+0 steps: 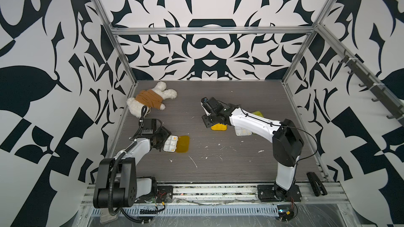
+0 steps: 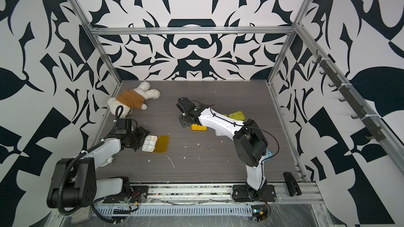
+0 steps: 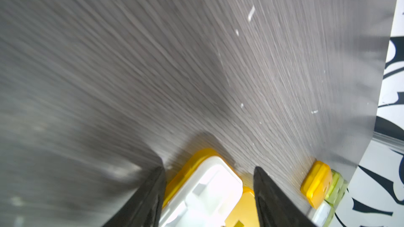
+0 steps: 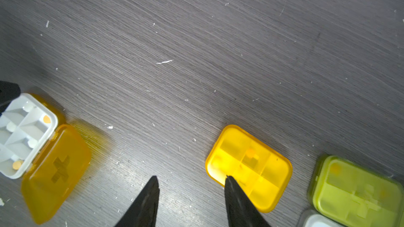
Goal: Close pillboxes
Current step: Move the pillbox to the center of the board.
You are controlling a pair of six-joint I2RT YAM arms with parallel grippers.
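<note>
Overall: you are working on a dark wood-grain bench [image 1: 218, 156] flecked with white scraps.
Open amber box [image 1: 175, 143]: it lies flat on the bench's left side. The white tray [image 1: 170, 144] faces up, and the lid [image 1: 183, 144] is folded out beside it toward the bench's middle. Orange pills [image 4: 46, 119] show in two compartments.
Left hand [image 3: 207, 169]: yours sits low at the open amber box, its fingers [image 3: 150, 199] apart and straddling one end of the tray. A sliver of amber shows between the tray and one finger, so you see no clamp.
Shut amber box [image 1: 219, 127]: its lid is down, and it sits right of centre.
Right hand [image 4: 191, 177]: your fingers are apart with bare bench between them. One fingertip [image 4: 234, 191] overlaps the shut amber box's edge; it hangs above.
Green box [image 4: 358, 191]: its lid is down. It sits near the shut amber box, toward the right wall.
Clear box [image 1: 242, 131]: it is partly hidden under your right forearm [image 1: 247, 121], and you cannot tell how its lid sits.
Plush [image 1: 150, 98]: white and wrapped in brown cloth, it lies in the far left corner, well apart from the boxes.
</note>
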